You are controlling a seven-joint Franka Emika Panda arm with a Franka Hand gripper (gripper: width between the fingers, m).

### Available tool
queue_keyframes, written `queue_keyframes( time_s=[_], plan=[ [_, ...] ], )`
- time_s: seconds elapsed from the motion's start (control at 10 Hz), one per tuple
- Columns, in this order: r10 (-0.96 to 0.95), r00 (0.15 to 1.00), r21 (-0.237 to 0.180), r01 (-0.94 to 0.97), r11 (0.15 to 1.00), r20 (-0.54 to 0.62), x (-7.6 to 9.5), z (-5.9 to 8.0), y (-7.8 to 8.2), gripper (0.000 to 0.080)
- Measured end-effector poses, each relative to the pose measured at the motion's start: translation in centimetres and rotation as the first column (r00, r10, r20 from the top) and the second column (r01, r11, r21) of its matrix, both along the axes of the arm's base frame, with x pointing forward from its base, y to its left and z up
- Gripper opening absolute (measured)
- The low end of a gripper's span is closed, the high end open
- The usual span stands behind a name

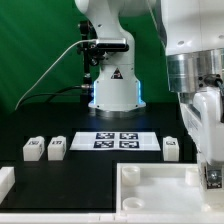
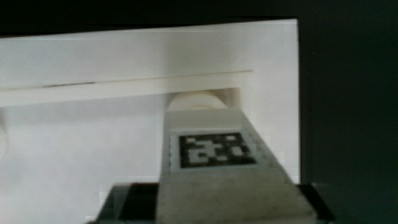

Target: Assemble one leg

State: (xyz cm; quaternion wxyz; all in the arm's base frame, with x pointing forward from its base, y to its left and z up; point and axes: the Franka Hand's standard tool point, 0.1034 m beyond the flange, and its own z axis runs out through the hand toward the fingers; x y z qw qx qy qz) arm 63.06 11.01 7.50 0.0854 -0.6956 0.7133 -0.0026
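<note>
Holding the leg (image 2: 217, 140), which already stands in the tray-like piece's corner, the fingers (image 2: 128, 206) appear clenched on its sides; the wrist view shows them only as dark edges low in the frame, so this is a judgement from how the leg sits centred between them. The exterior view places the leg (image 1: 212, 176) at the exterior view's right, in the white tray-like piece (image 1: 160, 169). Risk one: the leg's far end hides its own target, so a slightly offset approach could strike the raised rim or miss the seat. Risk two: the tray-like piece lies loose on the desk (image 1: 90, 178), and side force could push it askew. Risk three: a tilted leg may jam or twist in the grasp. Three spare legs (image 1: 33, 149) (image 1: 57, 148) (image 1: 171, 148) and the marker board (image 1: 118, 140) lie beyond the tray-like piece; the nearest spare leg is just beside its far rim.
</note>
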Motion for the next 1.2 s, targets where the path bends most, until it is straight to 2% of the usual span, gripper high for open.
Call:
queue_keyframes(
  time_s=[0.2, 0.3, 0.4, 0.5, 0.6, 0.9, 1.2],
  plan=[
    [0.000, 1.000, 0.000, 0.000, 1.000, 0.000, 0.00, 0.00, 0.00, 0.0294],
    [0.000, 1.000, 0.000, 0.000, 1.000, 0.000, 0.00, 0.00, 0.00, 0.0467],
    [0.000, 1.000, 0.000, 0.000, 1.000, 0.000, 0.00, 0.00, 0.00, 0.0602],
    [0.000, 1.000, 0.000, 0.000, 1.000, 0.000, 0.00, 0.00, 0.00, 0.0602],
    [0.000, 1.000, 0.000, 0.000, 1.000, 0.000, 0.00, 0.00, 0.00, 0.0639],
    [0.002, 1.000, -0.004, -0.002, 1.000, 0.000, -0.07, -0.09, -0.11, 0.0648],
    [0.340, 0.940, -0.063, -0.338, 0.939, 0.023, -0.12, -0.20, -0.38, 0.0649]
  ],
)
